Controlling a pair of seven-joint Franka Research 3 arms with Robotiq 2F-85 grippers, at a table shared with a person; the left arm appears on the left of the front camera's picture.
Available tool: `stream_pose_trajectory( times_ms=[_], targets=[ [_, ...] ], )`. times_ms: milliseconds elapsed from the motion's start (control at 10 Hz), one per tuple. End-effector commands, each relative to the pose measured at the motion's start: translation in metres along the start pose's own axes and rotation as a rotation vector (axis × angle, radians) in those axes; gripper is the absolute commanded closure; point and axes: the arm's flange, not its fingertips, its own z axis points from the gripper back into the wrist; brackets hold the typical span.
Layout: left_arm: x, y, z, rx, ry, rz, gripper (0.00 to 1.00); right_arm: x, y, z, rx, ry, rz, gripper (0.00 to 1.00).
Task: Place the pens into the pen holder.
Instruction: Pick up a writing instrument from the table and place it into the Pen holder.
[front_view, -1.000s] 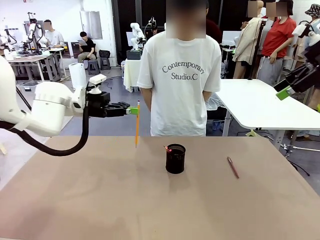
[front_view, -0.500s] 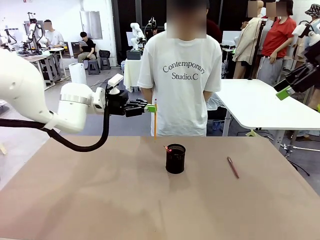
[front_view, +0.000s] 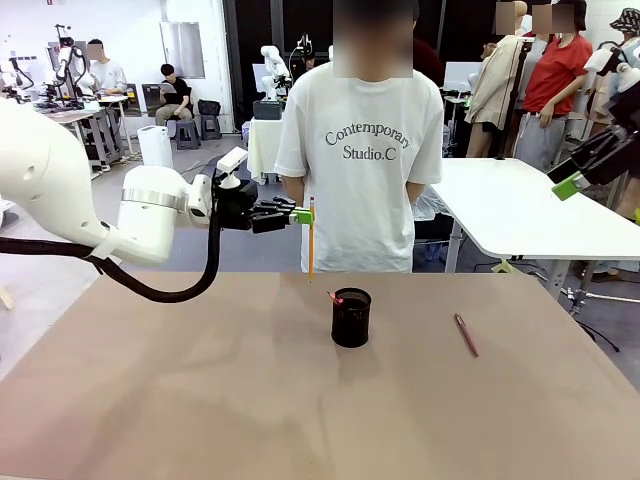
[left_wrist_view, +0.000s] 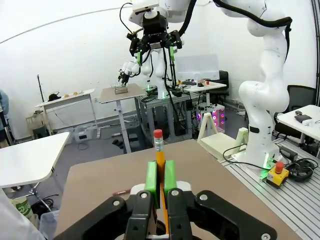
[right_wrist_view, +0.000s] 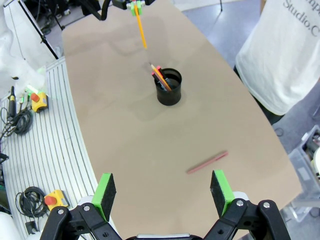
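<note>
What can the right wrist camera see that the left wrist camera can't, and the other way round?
Right wrist camera: the black pen holder from above, with a pink-tipped pen standing inside it. Left wrist camera: a close-up of the red eraser sticking up past the green pads of the left hand, which is shut on the pencil. Both: the yellow pencil, the brown table and the maroon pen lying on it.

The left arm (front_view: 150, 215) reaches level toward the middle, the left gripper (front_view: 301, 214) pointing sideways and clamped on a pencil (front_view: 310, 248), while the right gripper (right_wrist_view: 162, 192) hangs high, looking down, jaws wide apart.
</note>
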Motion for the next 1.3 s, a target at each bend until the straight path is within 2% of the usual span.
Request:
stream_pose_trajectory(
  times_ms=[0, 200, 600, 1000, 1200],
  targets=[
    [-0.010, 0.001, -0.003, 0.059, 0.004, -0.059, 1.00, 0.002, 0.001, 0.002, 0.001, -0.001, 0.004, 0.00],
    [-0.018, 0.017, -0.028, 0.054, 0.003, -0.122, 1.00, 0.002, 0.001, 0.002, 0.001, -0.001, 0.004, 0.00],
    [-0.029, 0.035, -0.068, -0.042, -0.022, -0.190, 1.00, 0.002, 0.001, 0.002, 0.001, -0.001, 0.004, 0.00],
    [-0.061, 0.043, -0.080, -0.111, -0.057, -0.088, 1.00, 0.002, 0.001, 0.002, 0.001, -0.001, 0.004, 0.00],
    [-0.073, 0.047, -0.080, -0.153, -0.048, -0.083, 1.00, 0.002, 0.001, 0.002, 0.001, -0.001, 0.004, 0.00]
  ],
)
